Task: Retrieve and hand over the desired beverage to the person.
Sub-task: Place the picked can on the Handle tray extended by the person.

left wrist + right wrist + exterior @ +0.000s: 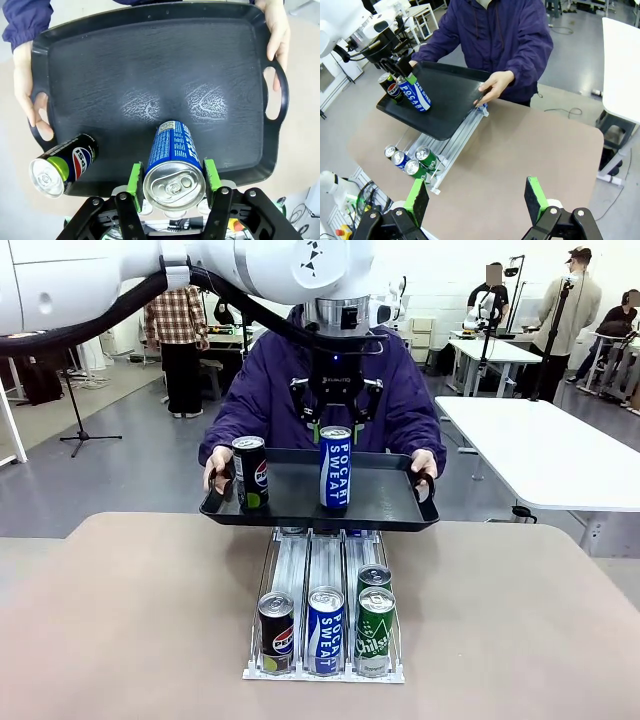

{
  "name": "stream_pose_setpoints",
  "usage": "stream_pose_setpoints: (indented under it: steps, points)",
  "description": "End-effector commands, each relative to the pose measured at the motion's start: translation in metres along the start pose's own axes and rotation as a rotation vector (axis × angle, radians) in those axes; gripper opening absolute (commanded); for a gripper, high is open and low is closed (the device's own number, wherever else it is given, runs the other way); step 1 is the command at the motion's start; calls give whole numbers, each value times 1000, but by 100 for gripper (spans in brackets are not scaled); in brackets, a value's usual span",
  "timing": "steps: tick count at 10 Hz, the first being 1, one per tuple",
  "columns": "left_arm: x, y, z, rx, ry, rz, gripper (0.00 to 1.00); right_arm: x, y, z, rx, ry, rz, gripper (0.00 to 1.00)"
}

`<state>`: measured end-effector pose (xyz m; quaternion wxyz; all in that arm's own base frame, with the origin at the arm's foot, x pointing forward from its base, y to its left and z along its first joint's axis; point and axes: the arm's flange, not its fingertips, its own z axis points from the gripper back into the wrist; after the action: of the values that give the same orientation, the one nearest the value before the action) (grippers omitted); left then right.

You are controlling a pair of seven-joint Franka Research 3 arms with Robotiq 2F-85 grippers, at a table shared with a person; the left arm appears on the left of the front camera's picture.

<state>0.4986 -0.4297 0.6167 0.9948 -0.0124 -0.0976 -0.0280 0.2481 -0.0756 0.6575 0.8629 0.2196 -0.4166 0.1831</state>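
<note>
My front camera sat low between my arms and faced across the surface (120,620) toward the person (400,390), at middle range. My left wrist camera looked steeply down, close over the black tray (150,65), my own green pads (134,176) rising from its bottom edge. My right wrist camera hung high and well back, looking down across the whole surface. All three shared the tray, the Pocari Sweat can (416,95) and the person's hands (496,84).
</note>
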Motion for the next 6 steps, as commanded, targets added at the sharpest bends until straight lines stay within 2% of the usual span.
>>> stream_pose_setpoints:
  steps: [1, 3, 5, 6]
  points:
    - [8, -4, 10, -13, 27, -6, 58, 1, 0, -2, 22, -5, 3, 100]
    - [9, -5, 9, -14, 32, -10, 58, 1, 0, -2, 22, -5, 3, 100]
    - [7, -5, 9, -18, 35, -17, 78, 1, 0, -2, 22, -5, 3, 100]
    - [8, -5, 9, -23, 39, -20, 100, 1, 0, -2, 22, -5, 3, 100]
